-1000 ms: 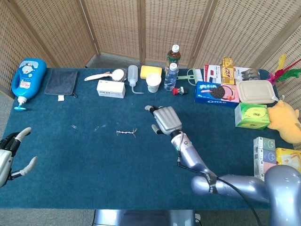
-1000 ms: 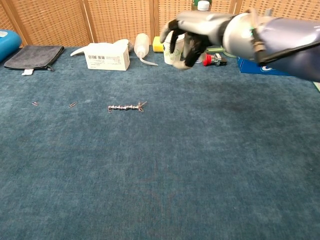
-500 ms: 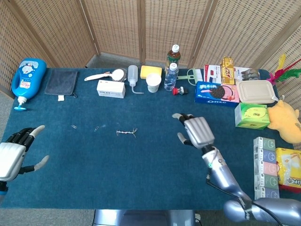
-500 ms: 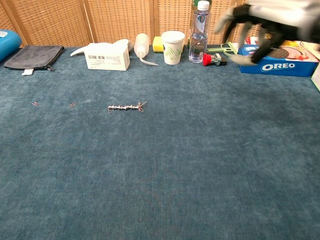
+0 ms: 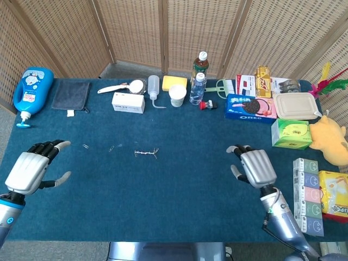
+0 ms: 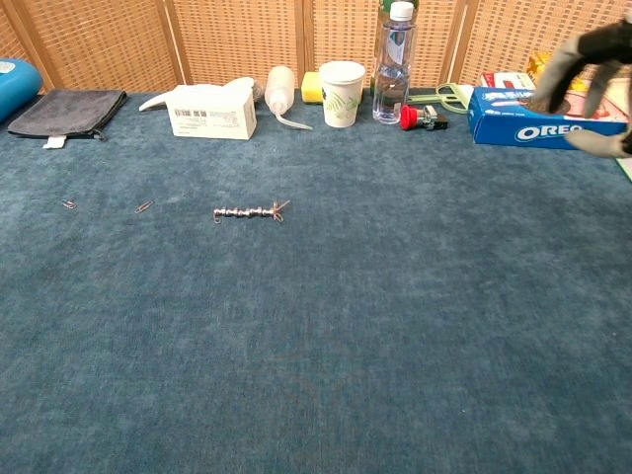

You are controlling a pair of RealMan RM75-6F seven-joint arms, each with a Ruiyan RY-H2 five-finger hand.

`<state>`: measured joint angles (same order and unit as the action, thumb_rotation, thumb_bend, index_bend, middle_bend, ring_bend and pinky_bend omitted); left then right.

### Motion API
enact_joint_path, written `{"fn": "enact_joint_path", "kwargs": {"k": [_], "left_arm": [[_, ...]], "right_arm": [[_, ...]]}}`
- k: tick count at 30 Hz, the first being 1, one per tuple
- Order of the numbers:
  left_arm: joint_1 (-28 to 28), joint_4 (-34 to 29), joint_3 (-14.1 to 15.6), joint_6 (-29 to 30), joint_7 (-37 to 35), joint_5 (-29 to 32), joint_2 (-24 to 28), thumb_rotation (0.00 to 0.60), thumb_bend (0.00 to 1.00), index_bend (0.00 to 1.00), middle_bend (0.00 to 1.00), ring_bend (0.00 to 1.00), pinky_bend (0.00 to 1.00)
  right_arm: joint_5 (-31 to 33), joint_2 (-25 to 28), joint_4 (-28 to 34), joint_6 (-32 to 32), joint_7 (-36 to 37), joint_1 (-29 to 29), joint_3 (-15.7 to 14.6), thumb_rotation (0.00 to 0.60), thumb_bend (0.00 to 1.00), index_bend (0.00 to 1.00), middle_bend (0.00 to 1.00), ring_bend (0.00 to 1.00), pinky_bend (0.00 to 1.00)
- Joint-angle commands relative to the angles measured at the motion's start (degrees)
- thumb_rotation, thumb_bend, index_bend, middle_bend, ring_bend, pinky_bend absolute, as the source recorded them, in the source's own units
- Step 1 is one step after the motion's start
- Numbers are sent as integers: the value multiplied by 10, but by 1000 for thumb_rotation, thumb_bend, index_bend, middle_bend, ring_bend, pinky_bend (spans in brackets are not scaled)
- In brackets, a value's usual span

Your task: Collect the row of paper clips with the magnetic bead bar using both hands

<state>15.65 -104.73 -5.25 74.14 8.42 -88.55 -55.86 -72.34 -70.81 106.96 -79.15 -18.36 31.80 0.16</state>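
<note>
While apart, left hand [image 5: 30, 169] and right hand [image 5: 255, 166], fingers spread.

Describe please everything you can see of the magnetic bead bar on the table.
The magnetic bead bar is a short, thin row of small silvery beads that look like metal. It lies flat on the blue cloth table, roughly level from side to side in the chest view. At its right end a few thin wire pieces, seemingly paper clips, cling in a small tangle. Nothing holds it; both hands are well away. Two loose paper clips lie apart to its left.
</note>
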Motion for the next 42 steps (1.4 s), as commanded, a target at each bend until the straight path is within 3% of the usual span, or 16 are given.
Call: {"fn": "enact_joint_path", "kwargs": {"k": [1, 14, 19, 23, 29, 33, 36, 38, 42], "left_arm": [[10, 7, -3, -13, -3, 7, -8, 380, 492, 180, 217, 238, 250], [76, 41, -23, -86, 10, 40, -65, 382, 492, 195, 252, 257, 264], [97, 52, -27, -110, 12, 53, -83, 378, 492, 219, 303, 316, 308], [113, 60, -29, -128, 18, 60, -97, 342, 493, 248, 380, 408, 390], [155, 101, -43, -160, 44, 83, -146, 235, 483, 274, 528, 582, 557], [177, 126, -49, -179, 46, 93, -167, 162, 435, 322, 694, 784, 773], [192, 142, -51, -194, 47, 99, -178, 126, 413, 343, 790, 871, 914], [205, 155, -52, -207, 50, 104, -186, 157, 410, 345, 828, 914, 968], [224, 168, -50, -220, 84, 118, -199, 419, 424, 332, 876, 974, 1000]], "right_arm": [[-15, 6, -16, -5, 14, -15, -9, 600, 404, 362, 428, 453, 606], [-50, 11, -68, -19, 84, -70, -18, 600, 404, 430, 520, 539, 708], [-52, 12, -70, -17, 100, -87, -22, 600, 405, 437, 527, 547, 725], [-57, 11, -70, -24, 111, -104, -26, 600, 405, 444, 537, 559, 735], [-71, 11, -74, -37, 135, -133, -27, 600, 404, 452, 547, 569, 755], [-74, 12, -76, -38, 144, -144, -23, 600, 404, 452, 554, 576, 762], [-76, 12, -78, -37, 150, -150, -20, 600, 404, 452, 560, 582, 770], [-77, 12, -81, -36, 154, -153, -16, 600, 404, 452, 563, 585, 773], [-84, 9, -88, -37, 166, -161, -8, 600, 405, 453, 571, 593, 787]]}}
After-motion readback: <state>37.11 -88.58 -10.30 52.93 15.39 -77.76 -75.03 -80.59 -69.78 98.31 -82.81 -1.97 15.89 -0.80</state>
